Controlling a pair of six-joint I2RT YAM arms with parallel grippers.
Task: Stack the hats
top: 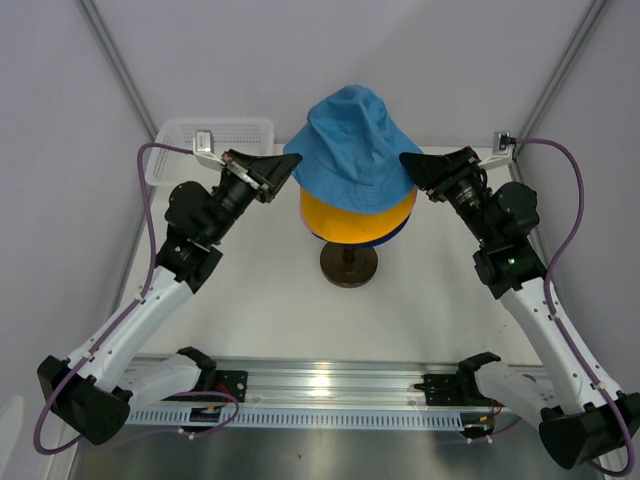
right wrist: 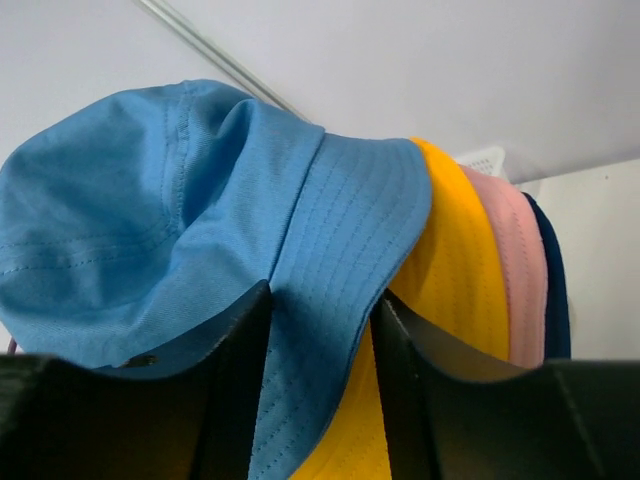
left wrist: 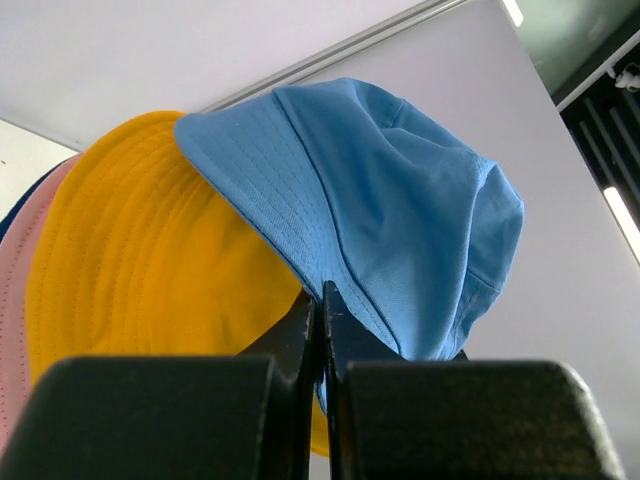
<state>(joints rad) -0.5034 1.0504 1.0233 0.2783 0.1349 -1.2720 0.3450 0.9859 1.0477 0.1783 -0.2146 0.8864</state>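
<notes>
Stack state: the light blue hat [top: 350,135] sits topmost, just ahead of both grippers, over the yellow hat [top: 345,218]; the pink hat [right wrist: 505,255] and navy hat [right wrist: 553,290] lie beneath. We note the left gripper [left wrist: 322,300] pinching the light blue brim at its fingertips. The right gripper [right wrist: 322,297] is spread, with the brim lying loose between its fingers. We judge two risks. One-sided release could leave the hat seated crooked. A finger backing away could snag the brim and drag the hat, or the yellow hat under it, off the stack.

Bright, even light (soft shadows)
</notes>
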